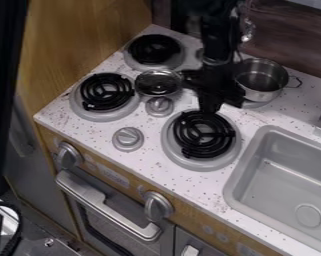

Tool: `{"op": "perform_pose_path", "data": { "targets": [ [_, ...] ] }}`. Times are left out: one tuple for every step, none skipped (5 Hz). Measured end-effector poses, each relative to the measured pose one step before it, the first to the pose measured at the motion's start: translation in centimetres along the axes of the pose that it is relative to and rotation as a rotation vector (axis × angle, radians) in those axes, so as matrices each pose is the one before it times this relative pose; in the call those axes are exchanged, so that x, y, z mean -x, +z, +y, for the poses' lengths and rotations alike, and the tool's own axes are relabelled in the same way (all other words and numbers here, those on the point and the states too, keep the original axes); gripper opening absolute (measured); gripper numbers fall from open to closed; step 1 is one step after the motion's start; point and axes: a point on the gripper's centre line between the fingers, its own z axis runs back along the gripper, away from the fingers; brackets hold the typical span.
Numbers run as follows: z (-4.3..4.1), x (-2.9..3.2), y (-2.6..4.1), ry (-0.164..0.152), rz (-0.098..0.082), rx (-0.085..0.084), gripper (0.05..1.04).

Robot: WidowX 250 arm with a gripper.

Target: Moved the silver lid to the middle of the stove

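The black gripper [213, 95] hangs over the stove from the top edge, just behind the front right burner and left of the metal pot. The round lid [158, 83], with a silver rim and a dark, see-through middle, lies between the burners near the middle of the stove. It is left of the gripper, and a dark part of the gripper comes close to its right edge; whether they touch I cannot tell.
Black coil burners stand at the front left [106, 92], back left [154, 49] and front right [203, 134]. A silver pot [261, 80] sits at the back right. Grey knobs [128, 138] stick up from the stovetop. The grey sink [283, 185] lies to the right.
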Motion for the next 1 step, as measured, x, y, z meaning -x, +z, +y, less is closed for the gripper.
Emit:
{"op": "perform_pose_path", "data": {
  "targets": [
    [-0.047, 0.521, -0.265, 0.0137, 0.0155, 0.0028, 0.067]
  ]
}}
